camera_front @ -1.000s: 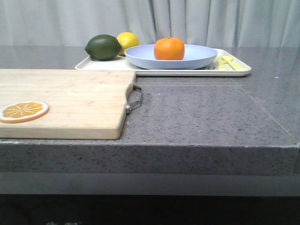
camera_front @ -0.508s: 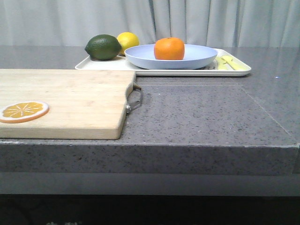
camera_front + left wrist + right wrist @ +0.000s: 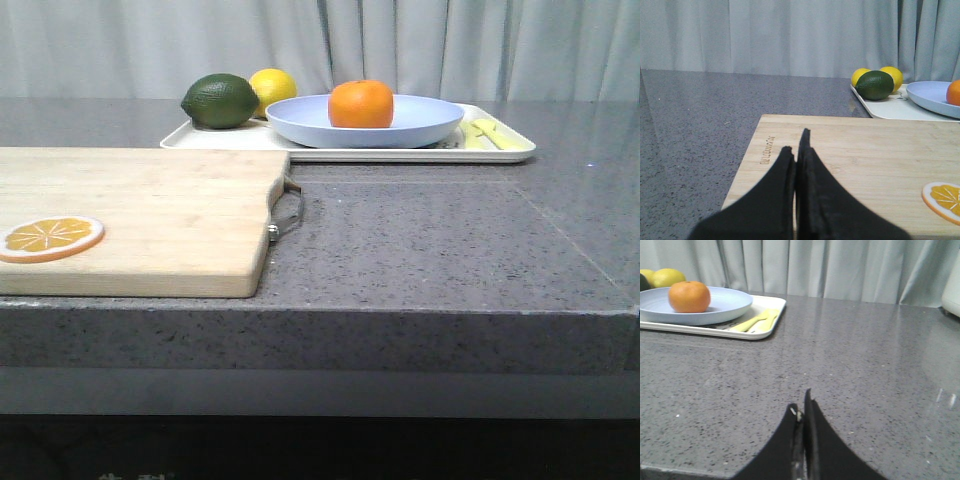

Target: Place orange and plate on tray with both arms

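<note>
The orange (image 3: 361, 104) sits in the pale lavender-blue plate (image 3: 420, 122), and the plate rests on the off-white tray (image 3: 330, 153) at the back of the counter. They also show in the right wrist view: the orange (image 3: 689, 296), the plate (image 3: 727, 302), the tray (image 3: 771, 315). My left gripper (image 3: 796, 142) is shut and empty, low over the wooden cutting board (image 3: 875, 150). My right gripper (image 3: 801, 402) is shut and empty, above bare counter, well short of the tray. Neither gripper shows in the front view.
A dark green fruit (image 3: 220, 100) and a yellow lemon (image 3: 273, 88) lie on the tray's left end. Pale yellow cutlery (image 3: 490, 134) lies on its right end. A flat orange slice (image 3: 50, 238) lies on the cutting board (image 3: 150, 210). The counter's front edge is near.
</note>
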